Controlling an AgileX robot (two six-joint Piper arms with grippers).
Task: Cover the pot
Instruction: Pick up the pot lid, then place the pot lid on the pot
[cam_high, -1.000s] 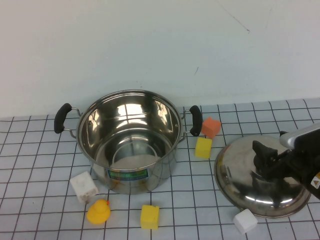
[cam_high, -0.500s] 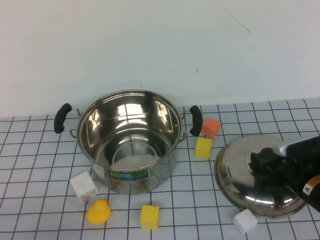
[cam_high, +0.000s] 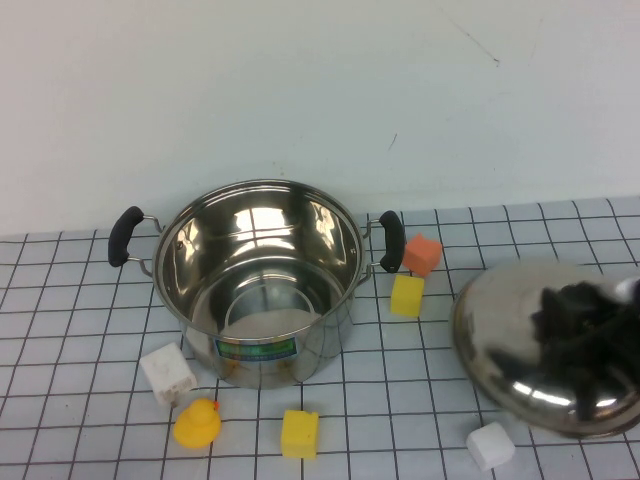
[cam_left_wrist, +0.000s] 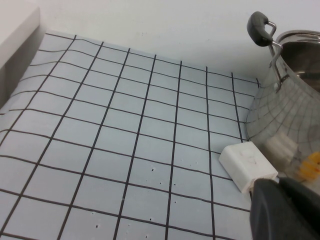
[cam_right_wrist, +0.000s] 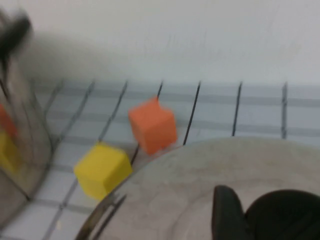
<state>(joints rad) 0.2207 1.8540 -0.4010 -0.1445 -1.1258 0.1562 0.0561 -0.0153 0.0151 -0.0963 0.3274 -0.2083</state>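
The steel pot (cam_high: 258, 285) stands open at the middle left of the table, black handles on both sides, green-blue label facing me. Its wall also shows in the left wrist view (cam_left_wrist: 285, 110). The domed steel lid (cam_high: 500, 320) is at the right, blurred. My right gripper (cam_high: 585, 328) is over the lid's middle, shut on its black knob (cam_right_wrist: 285, 215); one finger (cam_right_wrist: 226, 215) presses against the knob. My left gripper (cam_left_wrist: 280, 200) is shut and empty, raised over the table, short of a white block (cam_left_wrist: 247, 165) left of the pot; it is outside the high view.
Around the pot lie a white block (cam_high: 167, 372), a yellow duck (cam_high: 197, 422), a yellow cube (cam_high: 300, 433), another yellow cube (cam_high: 407, 295) and an orange cube (cam_high: 422, 254). A white cube (cam_high: 490, 443) lies at the lid's front edge.
The lid and my right gripper have shifted to the right, away from the pot, and look blurred with motion. The pot and blocks have not moved.
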